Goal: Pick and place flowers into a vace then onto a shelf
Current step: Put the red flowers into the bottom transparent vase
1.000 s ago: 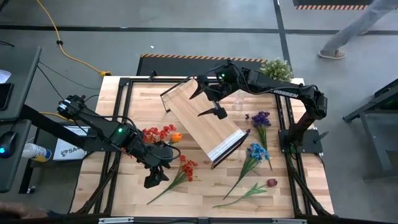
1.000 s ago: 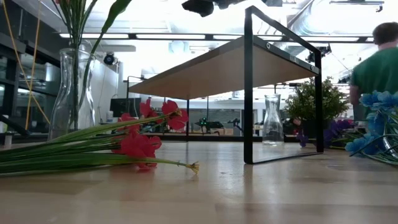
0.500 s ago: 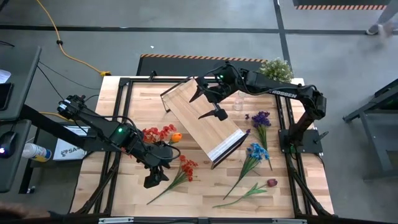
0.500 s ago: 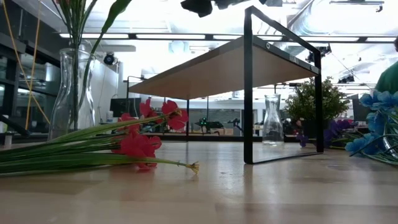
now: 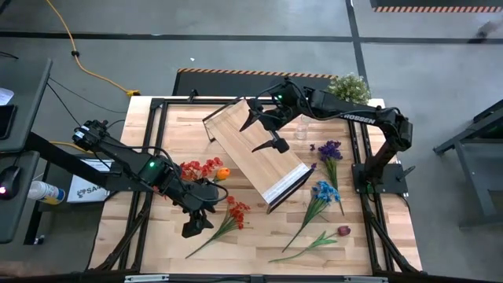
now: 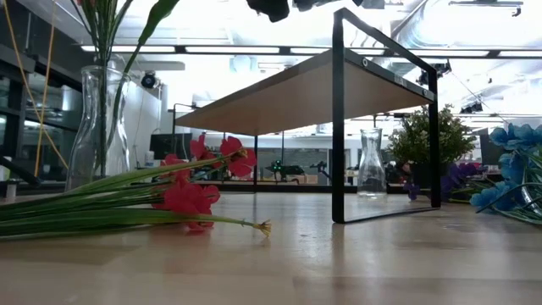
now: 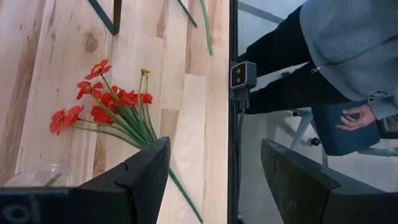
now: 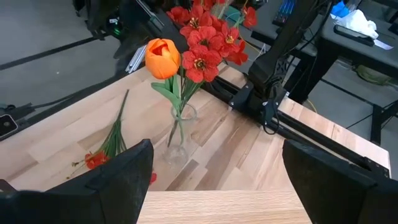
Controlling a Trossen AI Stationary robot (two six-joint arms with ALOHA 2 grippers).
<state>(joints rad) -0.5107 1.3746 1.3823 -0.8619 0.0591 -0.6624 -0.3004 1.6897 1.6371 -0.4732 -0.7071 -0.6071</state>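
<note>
At the left of the table a vase (image 8: 177,144) already holds red blooms and an orange tulip (image 8: 163,57). Just beside it the left gripper (image 5: 198,220) hangs over the red flowers (image 5: 233,212) lying on the wood, its jaws spread and holding nothing. Over the last second it has not moved, and the red stems lie just as they did. So this reads as a pause before a descent, not a pick under way.

In the middle the shelf (image 5: 259,153) stands angled across the table, nothing on its top. The right gripper (image 5: 267,132) hovers above its upper half, jaws wide apart and empty, also unmoved. An empty second vase (image 5: 299,130) stands just past the shelf's far edge.

To the right the purple (image 5: 329,151), blue (image 5: 324,192) and dark red (image 5: 343,231) flowers lie flat, untouched. The only change is off the table: a person walking at the far right is gone from the high view. The task is partly done, and most flowers are not yet in a vase.
</note>
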